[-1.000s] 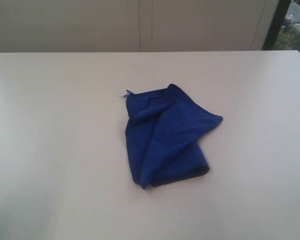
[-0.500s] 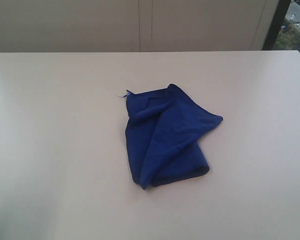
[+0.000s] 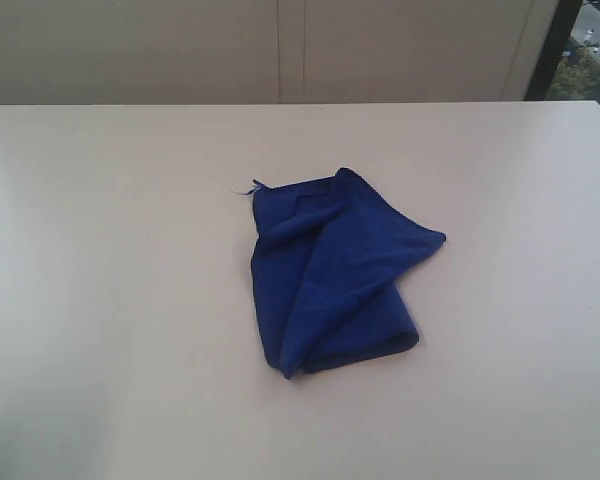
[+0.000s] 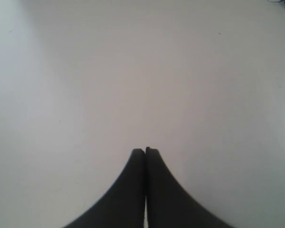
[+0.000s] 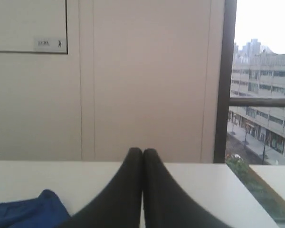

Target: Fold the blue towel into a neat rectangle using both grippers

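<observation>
The blue towel lies crumpled in the middle of the tabletop, so a pinch could grab two layers at once and the fold could come out lumpy. The left gripper points down at bare tabletop, jaws pressed together on nothing. The right gripper points level toward the far wall, with the towel near it, jaws also pressed together, empty.
</observation>
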`<state>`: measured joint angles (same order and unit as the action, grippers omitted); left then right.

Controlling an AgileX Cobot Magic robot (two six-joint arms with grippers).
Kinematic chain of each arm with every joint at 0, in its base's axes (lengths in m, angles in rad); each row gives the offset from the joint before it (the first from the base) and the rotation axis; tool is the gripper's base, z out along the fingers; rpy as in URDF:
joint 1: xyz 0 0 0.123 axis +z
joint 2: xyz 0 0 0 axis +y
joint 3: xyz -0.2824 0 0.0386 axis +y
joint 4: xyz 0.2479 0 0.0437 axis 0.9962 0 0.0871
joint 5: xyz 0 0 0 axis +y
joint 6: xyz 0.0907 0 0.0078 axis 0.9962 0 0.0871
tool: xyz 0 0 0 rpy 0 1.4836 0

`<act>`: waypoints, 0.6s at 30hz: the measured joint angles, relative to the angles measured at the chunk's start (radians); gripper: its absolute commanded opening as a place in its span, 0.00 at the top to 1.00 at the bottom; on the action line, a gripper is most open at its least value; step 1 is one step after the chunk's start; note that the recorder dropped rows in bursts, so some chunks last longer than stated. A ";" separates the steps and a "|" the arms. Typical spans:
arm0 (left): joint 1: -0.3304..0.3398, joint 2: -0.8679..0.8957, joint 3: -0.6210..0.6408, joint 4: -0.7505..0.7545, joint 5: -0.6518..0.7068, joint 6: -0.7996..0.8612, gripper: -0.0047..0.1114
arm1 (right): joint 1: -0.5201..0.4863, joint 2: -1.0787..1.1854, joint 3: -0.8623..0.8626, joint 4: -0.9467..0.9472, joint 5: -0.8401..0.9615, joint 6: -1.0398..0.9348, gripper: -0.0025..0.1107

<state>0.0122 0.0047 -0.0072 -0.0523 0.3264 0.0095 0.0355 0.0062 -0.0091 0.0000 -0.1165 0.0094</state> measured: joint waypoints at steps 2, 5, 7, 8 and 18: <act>0.000 0.000 0.000 0.000 0.000 0.000 0.96 | 0.000 0.000 -0.023 0.000 0.086 0.000 0.98; 0.000 0.000 0.000 0.000 0.000 0.000 0.96 | 0.000 0.012 -0.091 0.000 0.198 0.000 0.98; 0.000 0.000 0.000 0.000 0.000 0.000 0.96 | 0.000 0.055 -0.144 0.000 0.258 0.000 0.98; 0.000 0.000 0.000 0.000 0.000 0.000 0.96 | 0.000 0.086 -0.175 0.000 0.289 0.000 0.98; 0.000 0.000 0.000 0.000 0.000 0.000 0.96 | 0.000 0.468 -0.437 0.019 0.464 0.000 0.98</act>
<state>0.0122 0.0047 -0.0072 -0.0523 0.3264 0.0095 0.0355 0.4744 -0.4457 0.0186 0.3473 0.0094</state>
